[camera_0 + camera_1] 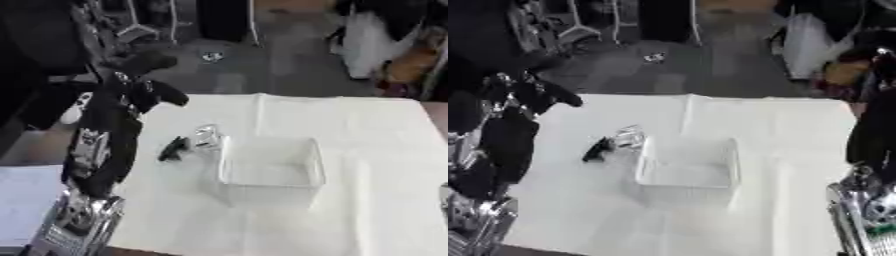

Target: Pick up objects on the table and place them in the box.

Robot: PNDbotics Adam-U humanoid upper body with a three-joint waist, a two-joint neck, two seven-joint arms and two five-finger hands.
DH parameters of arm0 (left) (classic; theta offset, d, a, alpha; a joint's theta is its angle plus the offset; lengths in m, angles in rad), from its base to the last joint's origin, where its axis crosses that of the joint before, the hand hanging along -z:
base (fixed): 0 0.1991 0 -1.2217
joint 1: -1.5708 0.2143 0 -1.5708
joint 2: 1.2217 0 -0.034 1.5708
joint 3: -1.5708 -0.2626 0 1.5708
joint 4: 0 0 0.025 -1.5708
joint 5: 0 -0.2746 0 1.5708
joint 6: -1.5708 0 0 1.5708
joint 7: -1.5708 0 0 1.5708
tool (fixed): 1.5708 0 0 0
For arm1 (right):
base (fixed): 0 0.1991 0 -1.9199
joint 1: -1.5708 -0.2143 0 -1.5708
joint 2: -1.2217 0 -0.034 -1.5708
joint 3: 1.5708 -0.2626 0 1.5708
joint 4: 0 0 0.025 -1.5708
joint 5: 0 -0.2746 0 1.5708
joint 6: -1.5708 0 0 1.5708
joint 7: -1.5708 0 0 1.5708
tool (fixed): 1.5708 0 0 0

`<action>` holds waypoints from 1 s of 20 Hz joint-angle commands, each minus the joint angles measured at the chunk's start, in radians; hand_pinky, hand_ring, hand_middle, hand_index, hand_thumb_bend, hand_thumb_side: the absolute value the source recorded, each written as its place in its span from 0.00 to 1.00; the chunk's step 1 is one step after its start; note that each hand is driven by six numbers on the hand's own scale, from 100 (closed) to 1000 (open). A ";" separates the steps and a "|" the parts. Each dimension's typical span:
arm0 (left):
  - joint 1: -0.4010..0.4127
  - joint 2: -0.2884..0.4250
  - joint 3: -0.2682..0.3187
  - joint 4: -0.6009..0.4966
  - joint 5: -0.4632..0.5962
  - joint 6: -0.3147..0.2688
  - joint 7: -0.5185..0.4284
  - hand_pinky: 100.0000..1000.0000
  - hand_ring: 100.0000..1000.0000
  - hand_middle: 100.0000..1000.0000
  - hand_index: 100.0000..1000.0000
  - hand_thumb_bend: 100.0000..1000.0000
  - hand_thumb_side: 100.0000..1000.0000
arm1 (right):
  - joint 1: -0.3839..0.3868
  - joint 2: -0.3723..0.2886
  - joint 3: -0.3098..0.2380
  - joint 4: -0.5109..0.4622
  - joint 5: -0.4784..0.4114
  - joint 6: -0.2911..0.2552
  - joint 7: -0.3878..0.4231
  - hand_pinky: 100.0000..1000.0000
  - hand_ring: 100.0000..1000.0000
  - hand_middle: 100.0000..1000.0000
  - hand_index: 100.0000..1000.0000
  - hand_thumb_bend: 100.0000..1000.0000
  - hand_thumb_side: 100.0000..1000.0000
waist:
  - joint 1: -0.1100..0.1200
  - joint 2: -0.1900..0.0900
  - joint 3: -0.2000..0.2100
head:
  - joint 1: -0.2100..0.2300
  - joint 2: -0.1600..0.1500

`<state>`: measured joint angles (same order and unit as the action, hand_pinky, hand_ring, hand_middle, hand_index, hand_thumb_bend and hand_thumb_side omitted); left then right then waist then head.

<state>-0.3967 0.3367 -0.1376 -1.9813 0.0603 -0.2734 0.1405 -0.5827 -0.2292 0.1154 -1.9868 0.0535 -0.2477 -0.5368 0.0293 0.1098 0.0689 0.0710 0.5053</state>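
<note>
We note the left hand (144,92) raised above the tabletop (367,125), apart from everything, likely staged for a reach; we cannot tell how its fingers sit. A dark object (173,148) and a clear one (206,136) lie just left of the box (271,170), which looks empty.

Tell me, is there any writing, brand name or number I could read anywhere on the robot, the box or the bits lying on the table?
None can be read.
White plastic box: no label shows.
Small black object and small clear object beside the box: no marking can be made out.
Robot's black left hand, raised over the white cloth-covered table: no lettering visible.
Silver arm joint: pale patches, too blurred to read.
</note>
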 commanded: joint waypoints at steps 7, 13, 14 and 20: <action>-0.005 0.019 0.002 -0.019 0.003 -0.002 0.000 0.54 0.54 0.75 0.87 0.17 1.00 | -0.013 -0.015 -0.001 -0.013 -0.002 -0.001 0.003 0.39 0.49 0.54 0.83 0.05 1.00 | -0.001 -0.010 0.000 | 0.011 -0.005; -0.006 0.018 0.001 -0.019 0.004 -0.001 -0.001 0.54 0.54 0.75 0.87 0.17 1.00 | -0.011 -0.016 -0.001 -0.013 -0.003 0.000 0.005 0.39 0.49 0.54 0.83 0.05 1.00 | -0.001 -0.010 -0.001 | 0.011 -0.001; -0.006 0.019 0.001 -0.019 0.003 -0.001 -0.001 0.54 0.54 0.75 0.87 0.17 1.00 | -0.011 -0.016 -0.001 -0.013 -0.003 0.000 0.005 0.39 0.49 0.54 0.83 0.05 1.00 | -0.002 -0.010 -0.002 | 0.010 -0.001; -0.029 0.031 0.019 -0.019 -0.031 0.017 -0.008 0.56 0.56 0.76 0.87 0.17 1.00 | -0.010 -0.013 -0.007 -0.013 0.001 0.002 -0.001 0.39 0.49 0.54 0.83 0.04 1.00 | 0.001 -0.014 -0.019 | 0.003 0.009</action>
<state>-0.4088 0.3403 -0.1314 -1.9813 0.0399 -0.2624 0.1328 -0.5824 -0.2292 0.1147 -1.9868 0.0529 -0.2467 -0.5371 0.0301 0.1095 0.0505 0.0710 0.5136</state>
